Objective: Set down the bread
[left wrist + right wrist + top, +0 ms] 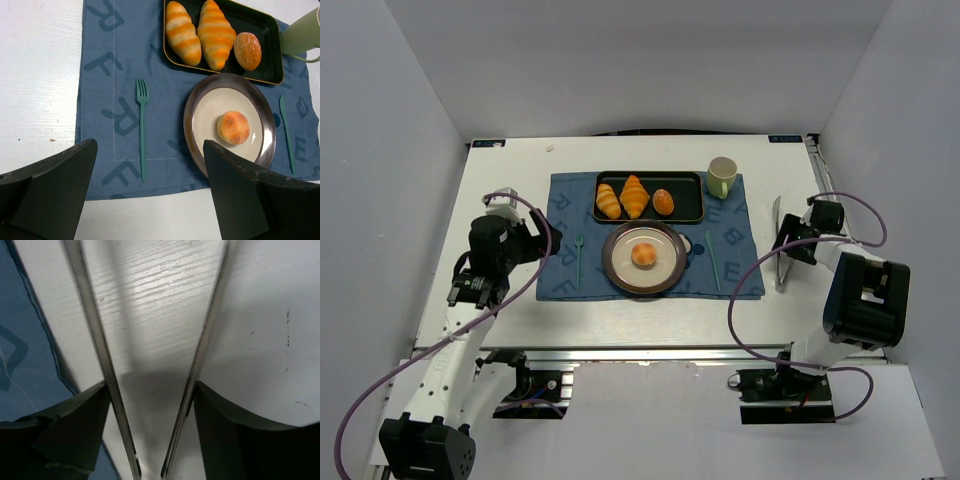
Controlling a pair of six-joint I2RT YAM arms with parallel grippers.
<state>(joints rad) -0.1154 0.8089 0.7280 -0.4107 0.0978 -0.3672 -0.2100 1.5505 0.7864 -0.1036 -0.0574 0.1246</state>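
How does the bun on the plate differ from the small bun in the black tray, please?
The bread is round, pale-topped and alone on the plate; the small bun is more oval, darker, and lies in the tray beside two croissants. Both are small and golden.

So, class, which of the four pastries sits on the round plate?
The small round pale-topped bun, alone on the plate; the two ridged croissants and the darker oval bun lie in the black tray.
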